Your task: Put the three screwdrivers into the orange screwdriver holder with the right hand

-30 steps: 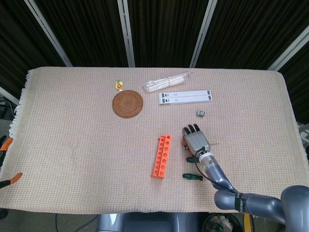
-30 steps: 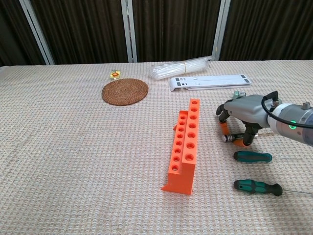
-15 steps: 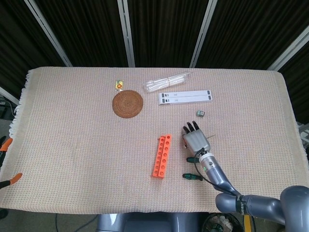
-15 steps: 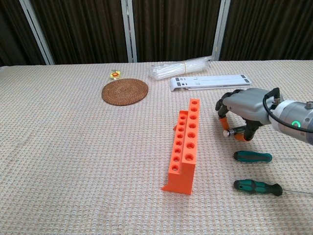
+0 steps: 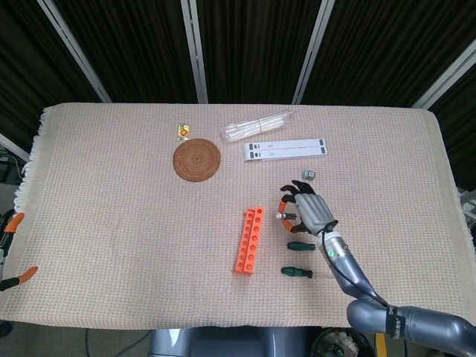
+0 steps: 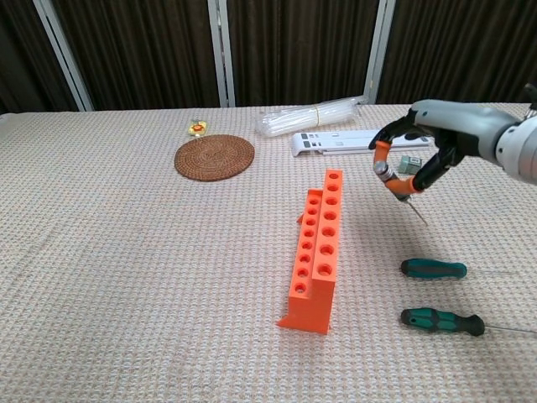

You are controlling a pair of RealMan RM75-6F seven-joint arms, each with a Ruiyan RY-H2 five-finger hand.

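**One screwdriver lifted, two on the desk: risks and count**

A grey-and-black-handled screwdriver [image 6: 391, 175] is held in the right hand [image 6: 436, 138], pinched between the fingers [image 6: 394, 133] and raised clear of the desk [image 6: 126, 277], to the right of the orange screwdriver holder's [image 6: 317, 249] far end. Its thin shaft is tilted down and to the right, not upright. The left hand is seen only at the far left edge of the head view.

Risks judged from this state:
- The pinch sits on the handle alone; the tool could rotate or slip out during reorientation.
- The shaft is slanted, so a holder hole could be missed, or the rim struck, unless the tip is brought vertical first.
- The holder is narrow and stands free on the woven cloth; a sideways push from the tip or the fingers could tip or shift it.
- The two green-handled screwdrivers [image 6: 432, 269] [image 6: 440, 320] lie close together; one could be knocked while the other is picked.

Count:
- Screwdrivers: three (one grey-and-black-handled in hand, two green-handled on the desk). None sits in the holder.
- Holder: one, with two rows of holes.
- Round woven coaster [image 6: 215, 156]: one.
- Bundle of clear straws or ties [image 6: 312, 116]: one.
- Flat white strip [image 6: 361, 139]: one.
- Small grey block [image 5: 309, 175]: one.
- Small yellow item [image 6: 197, 128] beyond the coaster: one, too small to identify.
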